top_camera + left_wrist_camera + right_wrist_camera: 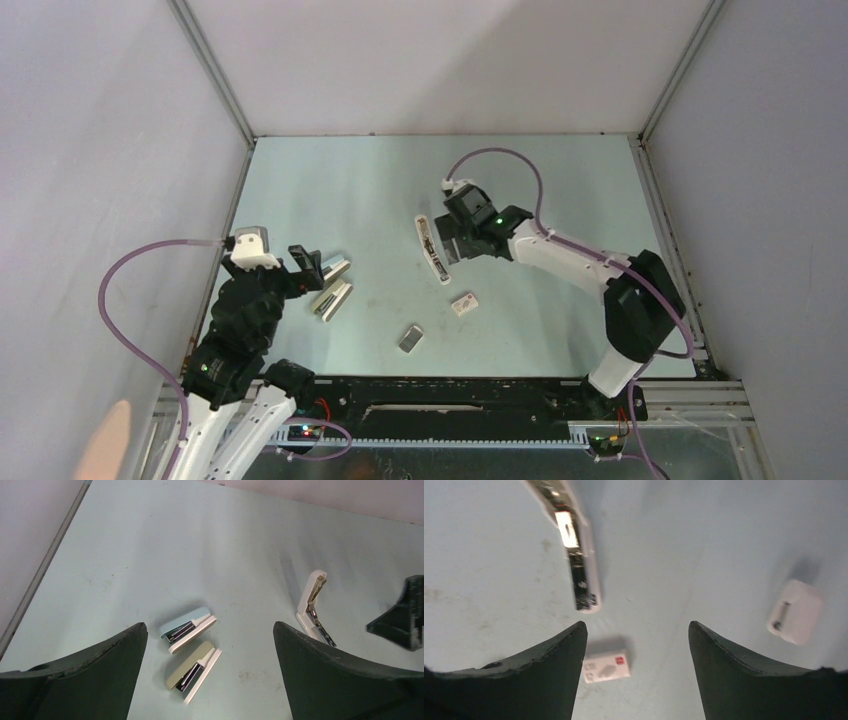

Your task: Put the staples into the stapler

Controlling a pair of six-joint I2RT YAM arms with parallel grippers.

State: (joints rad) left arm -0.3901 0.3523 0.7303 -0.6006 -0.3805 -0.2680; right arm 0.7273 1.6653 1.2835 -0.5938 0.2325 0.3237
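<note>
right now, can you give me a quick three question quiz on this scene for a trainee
1. True or false: the stapler lies hinged open on the table.
2. In the top view, which lies nearer the table's near edge: the staples or the little white box?
3. The right hand holds: A the staples, B the stapler, C nothing.
Key: 1 true; 2 the staples; 3 C.

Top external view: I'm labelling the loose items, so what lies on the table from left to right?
pair of mini staplers, one behind the other → short greyish block → open white stapler → little white box
</note>
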